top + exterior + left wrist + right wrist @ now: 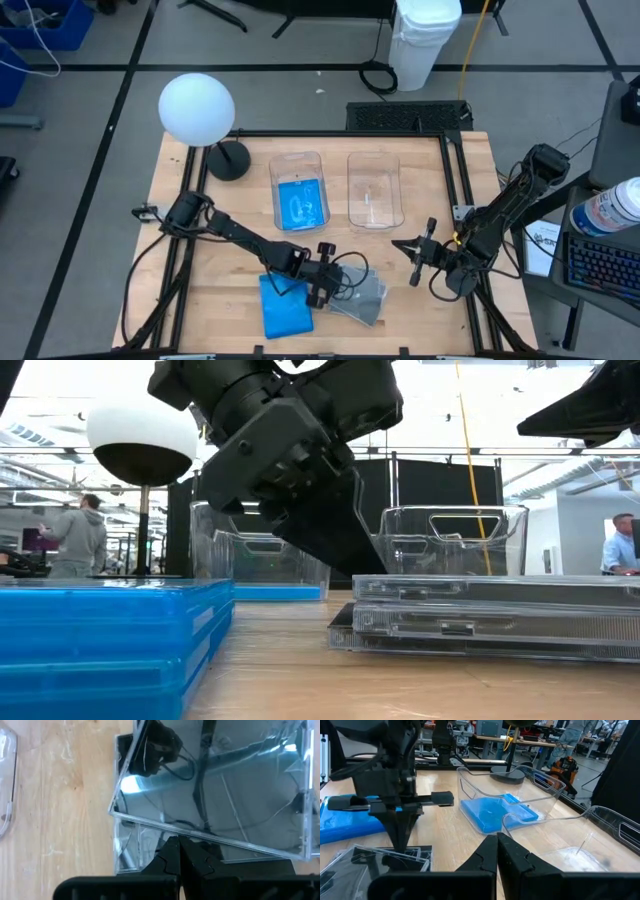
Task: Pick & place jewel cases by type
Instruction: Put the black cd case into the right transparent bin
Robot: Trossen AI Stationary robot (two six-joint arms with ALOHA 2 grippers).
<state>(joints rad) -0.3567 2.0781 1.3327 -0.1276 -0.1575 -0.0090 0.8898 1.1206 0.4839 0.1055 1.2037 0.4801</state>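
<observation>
the sort looks only begun, as far as the views tell: one blue jewel case (301,203) lies flat in the left tub (298,160), which stands near the middle of the table (420,310) toward its far edge, while the right tub (374,163) just beside it holds nothing that can be made out. still to be moved are the blue cases (283,307) stacked near the table's front edge and the grey see-through cases (362,296) piled just beside them, a little toward the right edge; the low view shows each pile to be more than one case deep, though an exact count cannot be made. the left gripper (322,283) hangs low over the left edge of the grey pile with its fingers pressed together and nothing between them, tips at or just above the top case; whether they touch it cannot be told. that suggests a grey case is the next one to go, and the empty right tub seems its likely home. the right gripper (405,246) waits above the table toward the right edge, near the front of the right tub, fingers also pinched tight and empty. no brand, label or readable writing shows on the cases, the tubs or the table in any view.
</observation>
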